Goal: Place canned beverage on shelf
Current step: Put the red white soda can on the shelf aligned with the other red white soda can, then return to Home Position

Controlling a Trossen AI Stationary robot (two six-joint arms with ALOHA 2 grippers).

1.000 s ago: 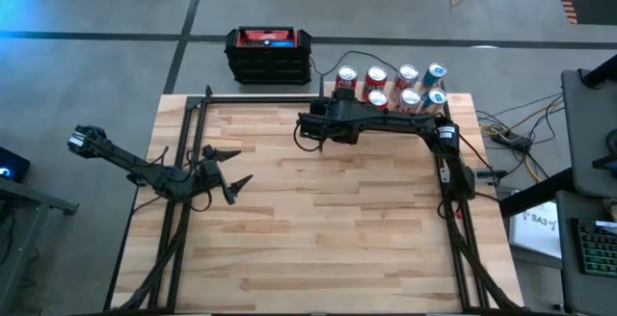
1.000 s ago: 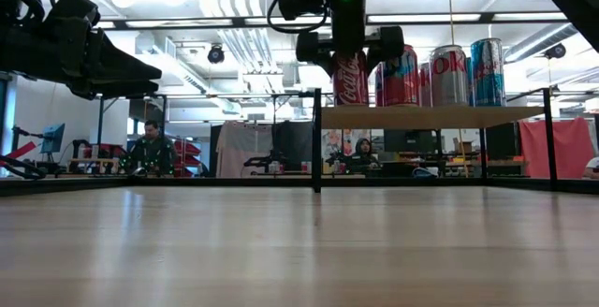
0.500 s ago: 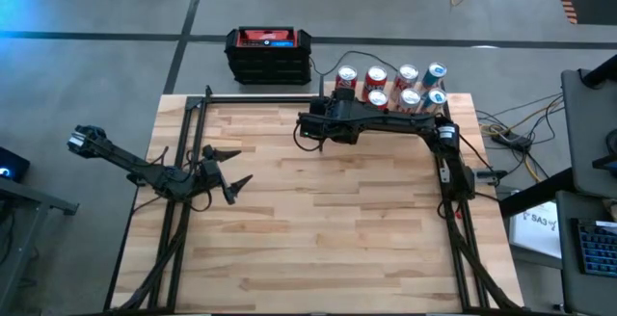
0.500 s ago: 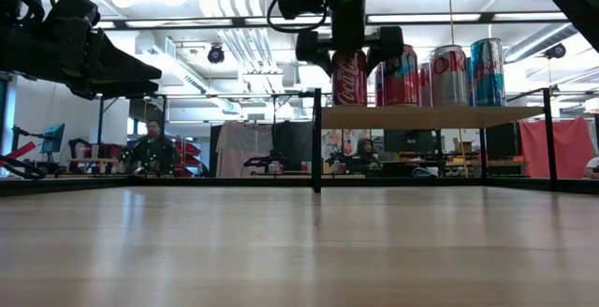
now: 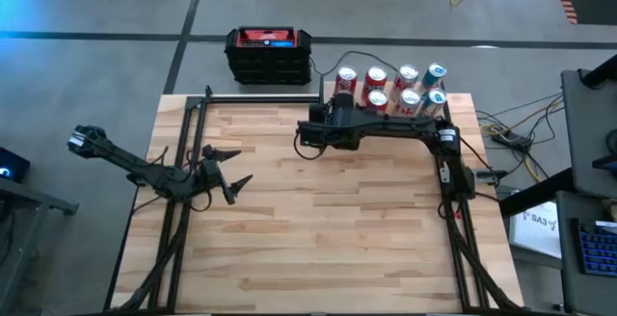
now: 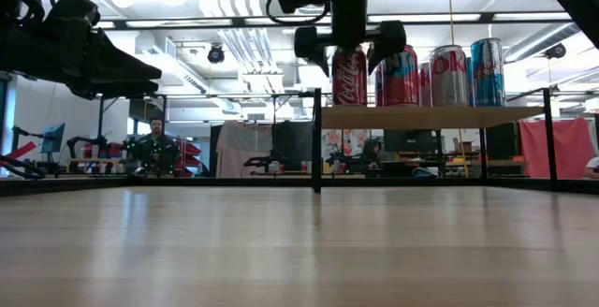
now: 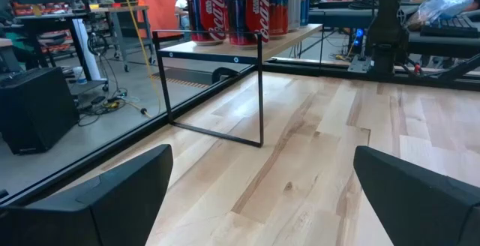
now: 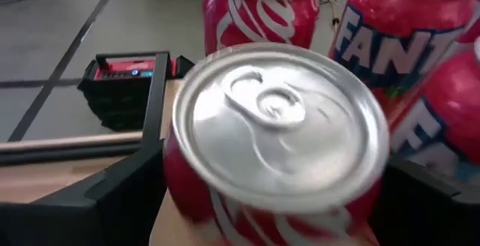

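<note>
A red cola can [image 6: 349, 75] [image 8: 277, 126] stands upright on the left end of the shelf [image 6: 430, 117] [image 7: 225, 47], a pale board on thin black posts at the table's far right. Several other cans [image 5: 407, 85] stand on the board beside and behind it. My right gripper [image 6: 346, 40] [image 5: 339, 99] [image 8: 262, 201] hovers over the cola can, open, one finger on each side of it with a gap to the can. My left gripper [image 5: 231, 173] [image 7: 262, 193] waits open and empty at the table's left side.
A black-and-red box [image 5: 269, 54] sits on the floor beyond the far edge. Black frame rails [image 5: 183, 162] run along the table's left and right sides. The wooden tabletop [image 5: 318, 229] stretches from the shelf to the near edge. People sit in the room behind [image 6: 154, 148].
My right gripper has opened wider around the cola can. Its fingers have drawn away from the can's sides. The can stays upright on the shelf.
</note>
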